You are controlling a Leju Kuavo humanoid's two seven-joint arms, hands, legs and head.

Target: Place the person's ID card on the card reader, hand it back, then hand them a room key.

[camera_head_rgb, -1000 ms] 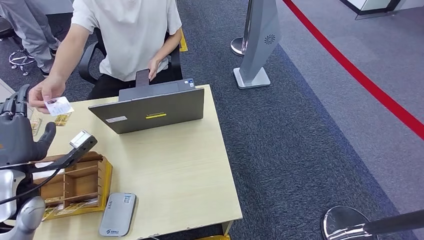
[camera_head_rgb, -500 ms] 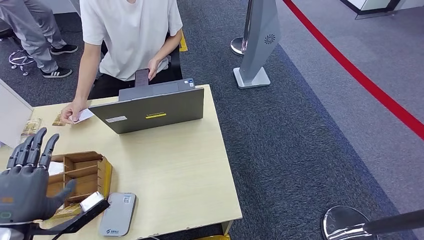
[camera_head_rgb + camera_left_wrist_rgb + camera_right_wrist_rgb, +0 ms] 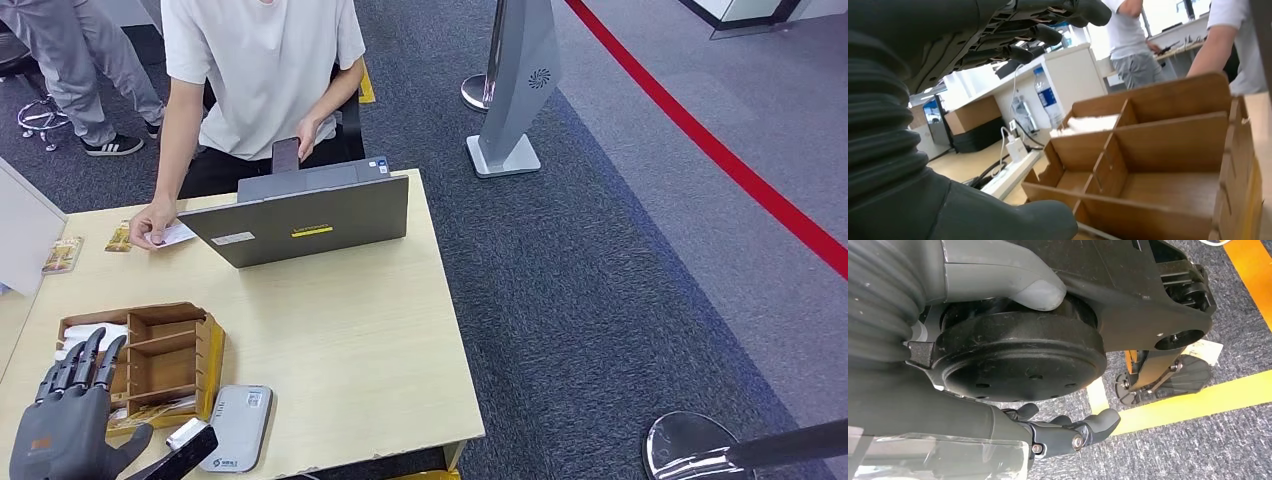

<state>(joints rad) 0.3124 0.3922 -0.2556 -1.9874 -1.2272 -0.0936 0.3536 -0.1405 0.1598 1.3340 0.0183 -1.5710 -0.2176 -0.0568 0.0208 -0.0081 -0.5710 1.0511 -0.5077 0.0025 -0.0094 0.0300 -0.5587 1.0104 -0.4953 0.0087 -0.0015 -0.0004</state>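
Note:
The white ID card [image 3: 179, 233] lies on the table left of the laptop, with the person's hand [image 3: 153, 224] resting on it. My left hand [image 3: 68, 425] hovers at the table's near left corner, fingers spread and nothing in it, just in front of the wooden card organizer [image 3: 160, 348]. The left wrist view shows those fingers [image 3: 1048, 34] stretched above the organizer [image 3: 1168, 150], which holds white cards [image 3: 1090, 123]. The grey card reader [image 3: 235, 428] lies flat to the organizer's right. My right hand [image 3: 1068, 434] hangs beside my body, holding nothing, fingers loosely apart.
A grey laptop [image 3: 300, 215] stands open at the far middle of the table, and the seated person behind it holds a phone [image 3: 285, 155]. Two small gold packets [image 3: 118, 237] [image 3: 62, 254] lie at the far left. A second person stands at the far left.
My left hand has dropped from near the person's raised hand to the table's near corner. The person took the card and laid it on the table beside the laptop.

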